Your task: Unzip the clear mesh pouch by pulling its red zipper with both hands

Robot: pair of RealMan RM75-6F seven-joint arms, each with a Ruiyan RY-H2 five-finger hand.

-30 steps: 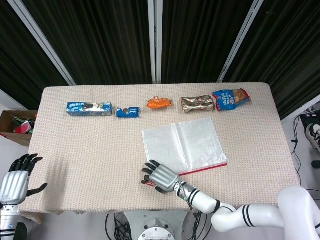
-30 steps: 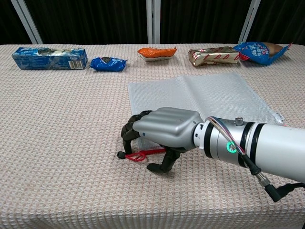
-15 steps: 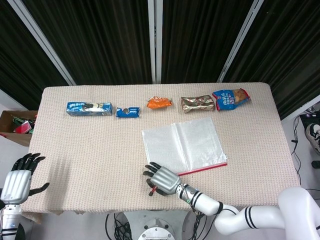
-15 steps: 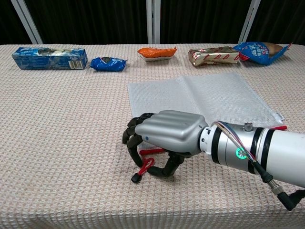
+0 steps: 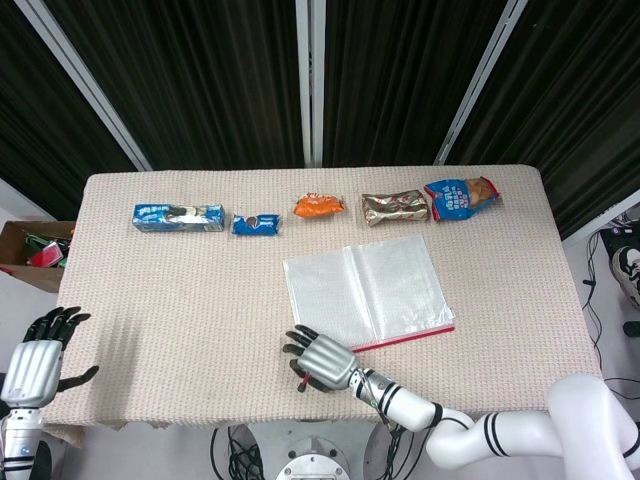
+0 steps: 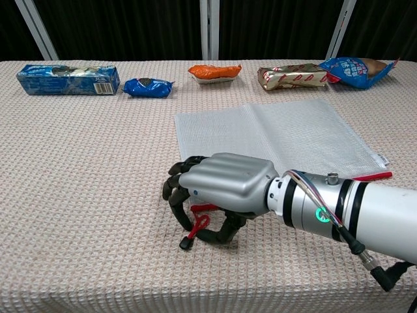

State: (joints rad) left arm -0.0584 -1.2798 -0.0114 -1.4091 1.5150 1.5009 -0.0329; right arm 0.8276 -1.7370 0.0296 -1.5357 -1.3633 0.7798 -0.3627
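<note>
Under the curled dark fingers (image 6: 177, 193) of the right hand (image 6: 225, 186) lies the red cord zipper pull (image 6: 196, 225), seemingly hooked for pulling. Just behind them, the clear mesh pouch (image 6: 273, 134) lies flat on the bench (image 6: 85, 163). Left hand (image 5: 28, 365) hovers off-bench, fingers spread, not yet bracing.

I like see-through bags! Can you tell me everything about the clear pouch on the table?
The clear mesh pouch lies flat on the beige woven tablecloth, a see-through rectangle with a fine grid and a crease down the middle. Its red zipper runs along the near edge. The red pull cord sits under the right hand, whose fingers curl around it at the pouch's near-left corner.
</note>
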